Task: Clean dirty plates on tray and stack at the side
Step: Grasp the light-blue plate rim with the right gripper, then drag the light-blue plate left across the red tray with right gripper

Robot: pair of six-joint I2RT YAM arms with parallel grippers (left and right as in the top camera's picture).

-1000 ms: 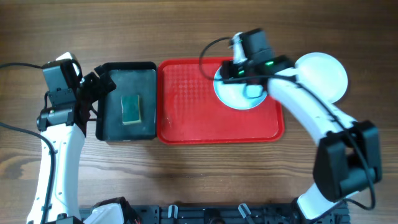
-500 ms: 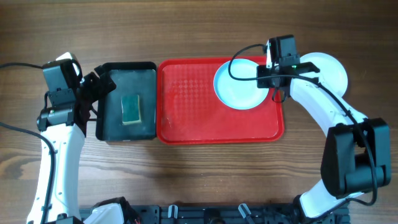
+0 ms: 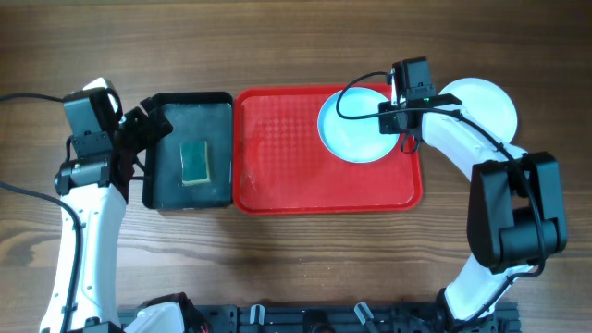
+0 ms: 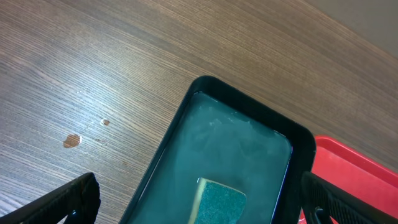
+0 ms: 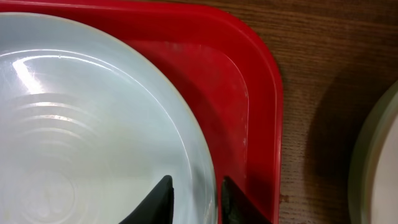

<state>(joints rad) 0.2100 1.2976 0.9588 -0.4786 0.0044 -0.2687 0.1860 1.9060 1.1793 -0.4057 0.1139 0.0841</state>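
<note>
At the far right corner of the red tray (image 3: 277,176), the right fingers (image 5: 233,202) straddled the right-hand rim of a pale aqua plate (image 3: 354,134). One finger stood over the plate's face and the other over the tray floor just outside it. We could not tell whether they had pinched the rim or merely bracketed it.

We judged the step in hand to be a leftward shift of the only plate on the tray, within the tray. A white plate (image 3: 486,111) lay on the wooden surface (image 3: 277,46), just beyond the tray's right edge. Whether another plate sat beneath it, we could not say.

By our reckoning, the next move called for a firm pinch on that thin, slick rim. Then would come a short slide to the left, with the plate staying in the tray.

Seen close, the aqua plate was round, shallow and glossy, with faint concentric rings and bright highlights. We made out no dirt on the part in view.

Far to the left, the left fingers (image 4: 68,199) were spread wide and held nothing. They hung above the black basin (image 3: 190,153), where a green sponge (image 3: 195,163) lay.
</note>
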